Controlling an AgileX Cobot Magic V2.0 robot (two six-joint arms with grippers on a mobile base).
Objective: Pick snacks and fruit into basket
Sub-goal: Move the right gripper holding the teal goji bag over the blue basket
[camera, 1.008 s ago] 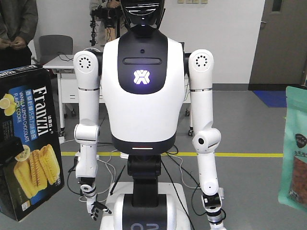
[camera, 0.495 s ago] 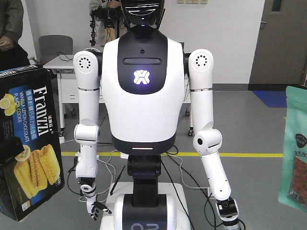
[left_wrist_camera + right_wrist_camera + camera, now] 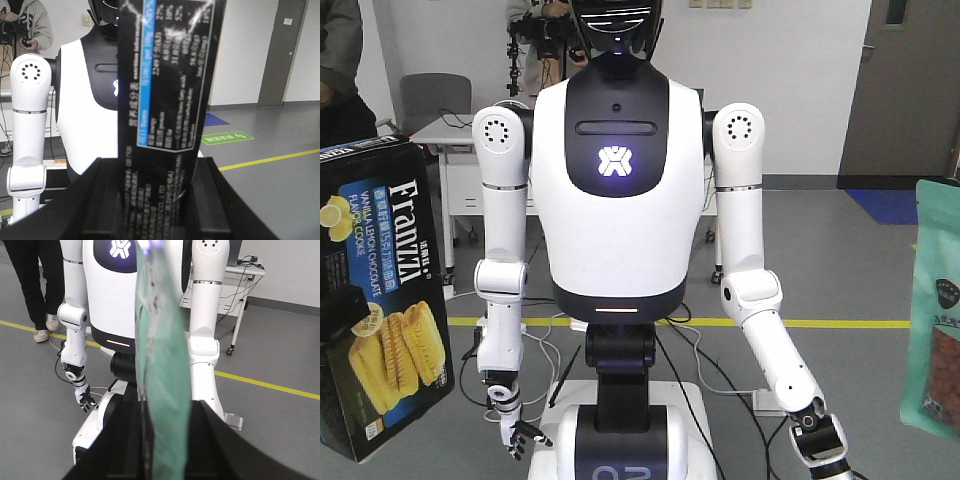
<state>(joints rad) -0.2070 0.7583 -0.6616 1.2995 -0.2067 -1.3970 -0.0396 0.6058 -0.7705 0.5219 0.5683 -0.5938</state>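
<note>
**Cookie box and berry pouch held up, one in each gripper**

Front view: the Franzzi cookie box (image 3: 385, 300) stands upright at the left edge, with its yellow-wafer picture facing the camera. The mint-green pouch (image 3: 935, 310) hangs at the right edge, partly cut off by the frame. Between and well behind them stands a white humanoid robot (image 3: 617, 200) (chest logo lit) on a grey floor crossed by a yellow line (image 3: 860, 323).

Left wrist view: the left gripper (image 3: 154, 175) is clamped on the box. Its black fingers press against both sides, and a panel of nutrition text faces the lens.

Right wrist view: the right gripper (image 3: 165, 435) is closed on the pouch. The pouch is seen edge-on and upright, rising between the two dark fingers through the middle of the frame.
</note>
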